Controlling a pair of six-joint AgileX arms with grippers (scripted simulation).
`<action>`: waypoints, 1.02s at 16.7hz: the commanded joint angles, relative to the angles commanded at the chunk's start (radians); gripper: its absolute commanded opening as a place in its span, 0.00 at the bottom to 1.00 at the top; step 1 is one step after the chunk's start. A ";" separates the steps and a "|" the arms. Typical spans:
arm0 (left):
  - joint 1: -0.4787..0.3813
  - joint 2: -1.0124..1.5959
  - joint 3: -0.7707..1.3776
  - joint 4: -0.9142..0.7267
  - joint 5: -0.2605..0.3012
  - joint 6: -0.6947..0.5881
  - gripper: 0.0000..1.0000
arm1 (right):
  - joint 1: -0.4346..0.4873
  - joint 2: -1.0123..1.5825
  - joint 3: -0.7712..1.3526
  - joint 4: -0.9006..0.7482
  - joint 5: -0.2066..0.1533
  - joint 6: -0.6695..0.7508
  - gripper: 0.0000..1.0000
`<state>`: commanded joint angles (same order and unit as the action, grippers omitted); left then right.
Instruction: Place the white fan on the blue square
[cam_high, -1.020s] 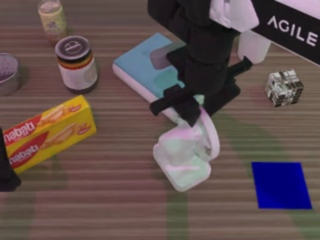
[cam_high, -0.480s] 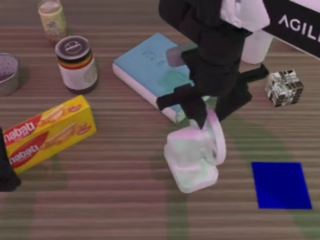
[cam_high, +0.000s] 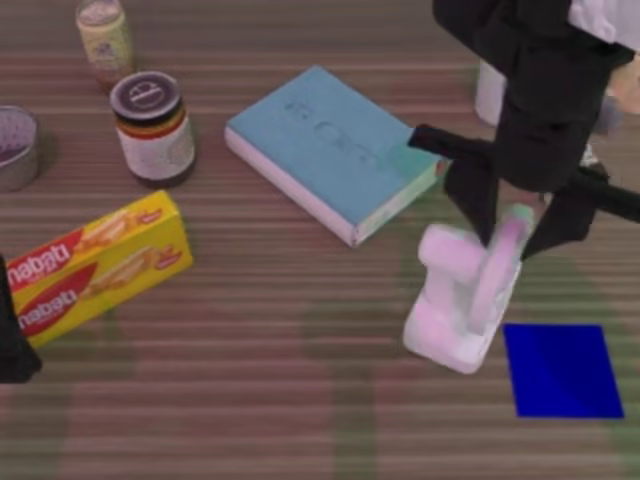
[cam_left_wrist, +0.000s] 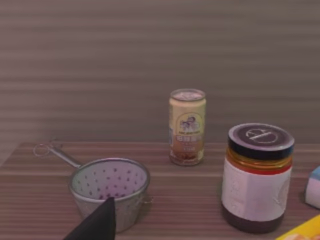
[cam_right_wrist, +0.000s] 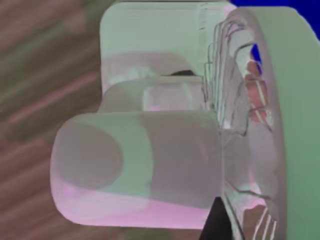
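Top view: the right gripper (cam_high: 512, 228) is hanging over the table's right half, its two black fingers (cam_high: 478, 205) pinching the ring head of the fan (cam_high: 462, 297) from either side. The fan is sitting tilted, its blocky base pointing toward the lower left, and it is lying just left of the square (cam_high: 561, 369), beside its upper-left corner; I cannot tell whether the fan is touching the table. The square is lying flat near the lower right edge, uncovered.

The book (cam_high: 331, 149) is lying at an angle up and left of the fan, apart from it. The jar (cam_high: 152, 127) and the can (cam_high: 104, 40) are standing at the upper left, the strainer (cam_high: 15, 147) is sitting at the left edge, and the yellow box (cam_high: 89, 264) is lying below the jar.

The left arm is sitting parked at the left edge; only a dark tip (cam_left_wrist: 98, 224) is showing in the left wrist view, so I cannot tell how its fingers are set. That view is also showing the strainer, can and jar.

Right wrist view: the fan is filling the frame, grille on edge, with blue showing past the rim.
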<state>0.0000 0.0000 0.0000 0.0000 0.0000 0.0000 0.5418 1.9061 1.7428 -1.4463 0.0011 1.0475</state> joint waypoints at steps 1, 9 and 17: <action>0.000 0.000 0.000 0.000 0.000 0.000 1.00 | -0.019 -0.033 -0.036 0.005 -0.001 0.107 0.00; 0.000 0.000 0.000 0.000 0.000 0.000 1.00 | -0.156 -0.278 -0.306 0.054 -0.005 0.774 0.00; 0.000 0.000 0.000 0.000 0.000 0.000 1.00 | -0.178 -0.325 -0.358 0.064 -0.006 0.878 0.00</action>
<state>0.0000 0.0000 0.0000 0.0000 0.0000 0.0000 0.3640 1.5813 1.3852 -1.3824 -0.0050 1.9259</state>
